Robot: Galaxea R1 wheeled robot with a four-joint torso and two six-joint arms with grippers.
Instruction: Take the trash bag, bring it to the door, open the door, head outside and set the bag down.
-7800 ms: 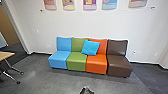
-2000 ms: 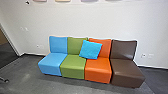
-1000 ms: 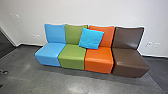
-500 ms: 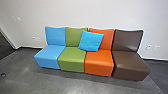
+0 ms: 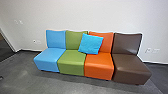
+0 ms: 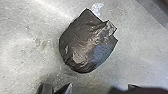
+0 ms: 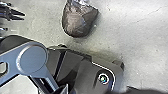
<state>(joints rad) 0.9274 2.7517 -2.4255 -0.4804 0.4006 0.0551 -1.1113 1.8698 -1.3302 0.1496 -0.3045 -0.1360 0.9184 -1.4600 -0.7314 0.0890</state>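
Dark plastic trash bag (image 6: 86, 45) lies ungripped on the floor (image 6: 25, 27), apparently nearer our left gripper (image 7: 21, 16), whose opening we can't tell.

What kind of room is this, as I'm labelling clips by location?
Probably an office lounge or waiting area: four joined armless seats in different colours, a loose blue cushion, and a plain pale wall behind.

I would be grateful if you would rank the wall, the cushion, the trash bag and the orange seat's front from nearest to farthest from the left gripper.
1. Trash bag, on the floor below.
2. Orange seat's front, ahead, slightly right.
3. Cushion, behind that front, against the backrests.
4. Wall, behind the seats.
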